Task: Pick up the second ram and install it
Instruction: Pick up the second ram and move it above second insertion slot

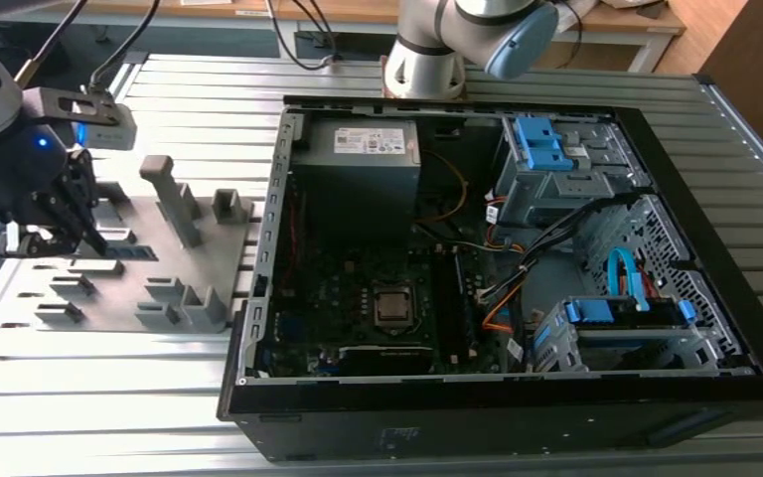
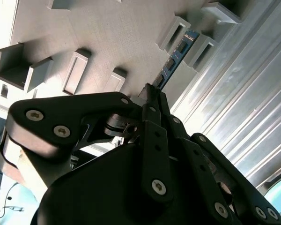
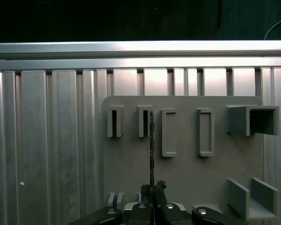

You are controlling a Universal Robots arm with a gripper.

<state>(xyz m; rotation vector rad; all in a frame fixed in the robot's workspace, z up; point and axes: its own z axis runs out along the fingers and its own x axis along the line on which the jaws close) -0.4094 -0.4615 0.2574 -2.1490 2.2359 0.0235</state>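
Table: I see a ribbed aluminium table [image 1: 116,397] of long parallel slats, also visible in both wrist views [image 2: 234,108] [image 3: 47,140].
Holder plate: a grey plate with raised blocks [image 1: 116,288] lies flat on the slats at the exterior view's left [image 2: 122,37] [image 3: 187,173].
Computer case: an open black tower case [image 1: 488,422] lies on its side just beside the plate.
Arm base: a robot arm's base [image 1: 424,70] stands on the slats behind the case.

Thin second ram [image 2: 176,58], edgewise between blocks [image 2: 174,31]
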